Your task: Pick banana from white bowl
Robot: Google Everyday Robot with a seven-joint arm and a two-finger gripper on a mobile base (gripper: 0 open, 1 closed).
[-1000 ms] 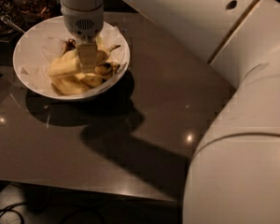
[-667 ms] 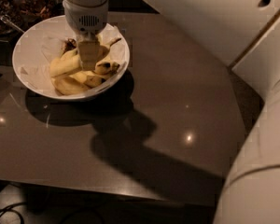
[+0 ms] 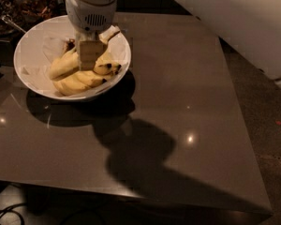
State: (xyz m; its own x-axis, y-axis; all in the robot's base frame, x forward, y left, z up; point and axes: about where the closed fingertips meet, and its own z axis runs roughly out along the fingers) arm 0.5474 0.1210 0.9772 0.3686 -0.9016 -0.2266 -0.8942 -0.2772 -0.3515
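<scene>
The white bowl (image 3: 33, 78) stands at the table's back left, lined with white paper, and holds several bananas. The long pale-yellow banana (image 3: 62, 66) lies across the middle of the bowl, its right end hidden behind my gripper. Shorter bananas with dark-spotted tips (image 3: 107, 68) lie beside and below it. My gripper (image 3: 90, 55) hangs down at a slant from the white wrist into the bowl, among the bananas, right at the long banana.
A dark dish (image 3: 23, 6) with a spoon (image 3: 11, 23) sits behind the bowl at the far left. The brown table (image 3: 178, 125) extends right and forward to its edges. The white arm (image 3: 234, 22) crosses the upper right. Cables (image 3: 4, 214) lie on the floor at the lower left.
The large arm links have swung up and to the right, out of the lower right of the view. The gripper has stayed over the bowl, among the bananas.
</scene>
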